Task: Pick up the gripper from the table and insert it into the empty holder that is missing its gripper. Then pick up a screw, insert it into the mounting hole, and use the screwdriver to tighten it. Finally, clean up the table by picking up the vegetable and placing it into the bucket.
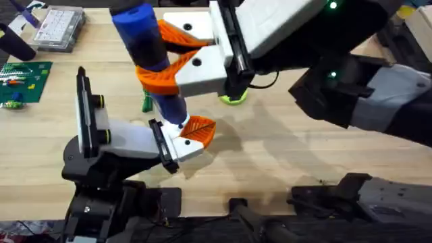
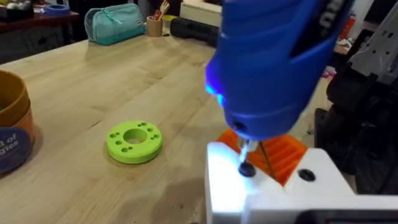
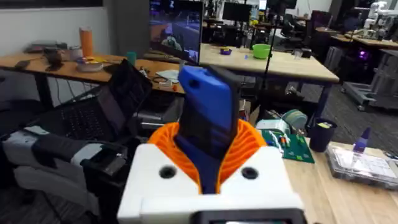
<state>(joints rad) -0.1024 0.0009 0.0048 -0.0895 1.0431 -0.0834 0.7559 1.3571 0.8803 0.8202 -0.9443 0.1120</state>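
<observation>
Screwdriver [image 1: 150, 54] clamped in right tool [image 1: 177, 64], tip down.

A busy workshop behind the bench.
Light wooden tables [image 3: 292, 59], a laptop [image 3: 102, 106], monitors [image 3: 176, 28], a teal pouch [image 2: 116, 23].

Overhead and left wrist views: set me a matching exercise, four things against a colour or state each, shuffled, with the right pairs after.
Things:
1. screwdriver
2. ring with holes
3. bucket
4. circuit board

Colours or states:
A. lime green, lying flat on the table
B. orange-yellow with a blue label band
C. blue, held in the right hand
D. green rectangle near the table's left edge

Pairs: 1-C, 2-A, 3-B, 4-D
</observation>
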